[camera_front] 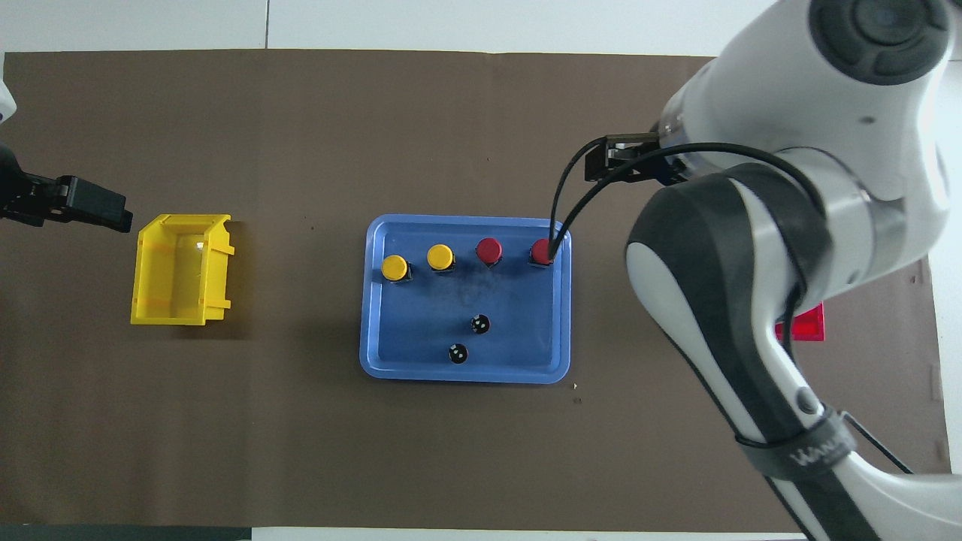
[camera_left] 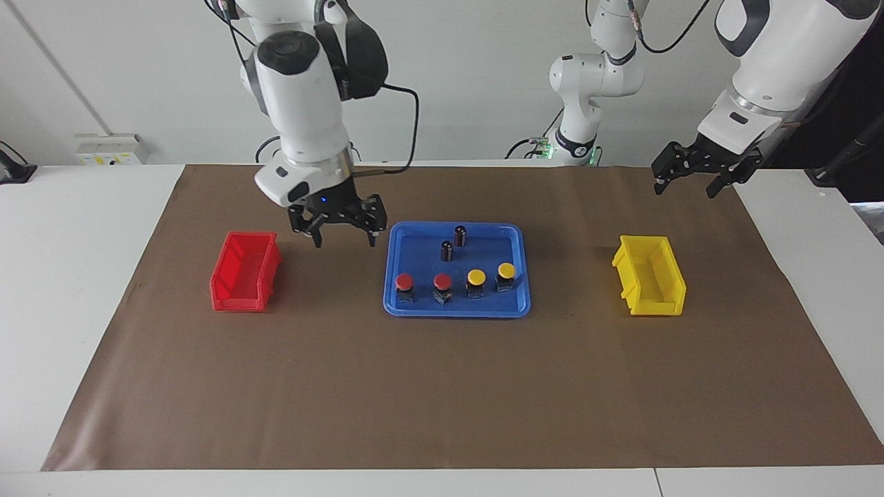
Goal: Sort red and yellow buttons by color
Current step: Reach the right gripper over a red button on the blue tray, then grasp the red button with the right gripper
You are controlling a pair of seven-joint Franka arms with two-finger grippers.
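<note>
Red bin (camera_front: 800,323) mostly hidden overhead by right arm (camera_front: 751,263)

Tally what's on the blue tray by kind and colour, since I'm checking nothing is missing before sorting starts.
Red buttons: 2
Yellow buttons: 2
Dark cylinders: 2
Total on the blue tray: 6
</note>
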